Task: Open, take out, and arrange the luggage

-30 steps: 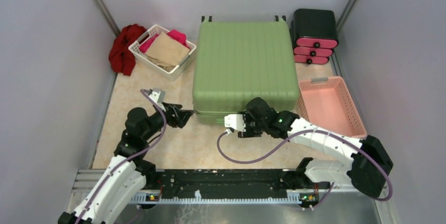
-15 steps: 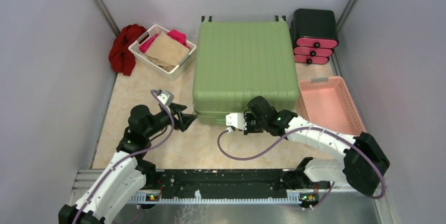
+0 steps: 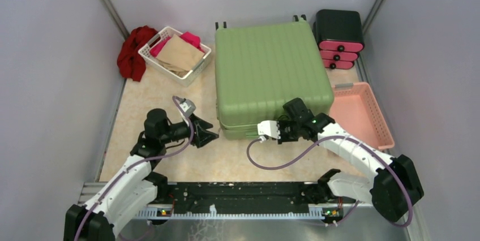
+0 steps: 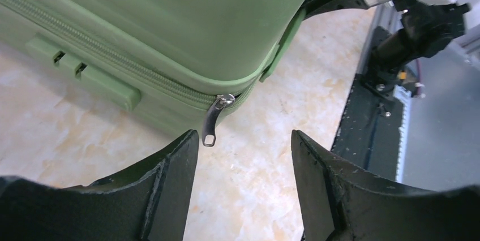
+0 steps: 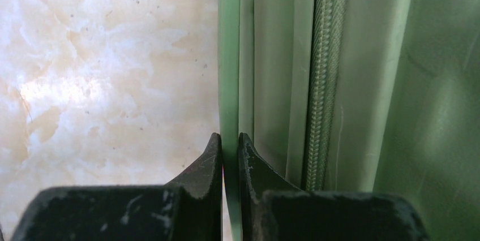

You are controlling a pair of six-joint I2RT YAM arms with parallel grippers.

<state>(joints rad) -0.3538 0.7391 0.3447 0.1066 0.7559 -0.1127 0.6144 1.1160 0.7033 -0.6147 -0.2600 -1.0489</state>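
The luggage point(image 3: 269, 71) is a large light-green ribbed suitcase lying flat and closed in the middle of the floor, turned slightly askew. My right gripper point(image 3: 292, 117) is at its near edge, shut on the thin green side handle point(image 5: 229, 54), which is pinched between the fingertips of the gripper point(image 5: 229, 137). My left gripper point(image 3: 211, 136) is open at the near-left corner. In the left wrist view the metal zipper pull point(image 4: 212, 121) hangs just ahead of the open gripper point(image 4: 243, 136), close to its left finger, not gripped.
A white basket point(image 3: 148, 59) with folded clothes and a red cloth point(image 3: 133, 51) sit at the back left. A black-and-pink drawer box point(image 3: 338, 37) stands at the back right. A pink basket point(image 3: 385, 125) lies against the suitcase's right side.
My right gripper has shut on the handle, and the suitcase has swung and shifted right toward the pink basket. My left gripper has followed to the right, near the corner.
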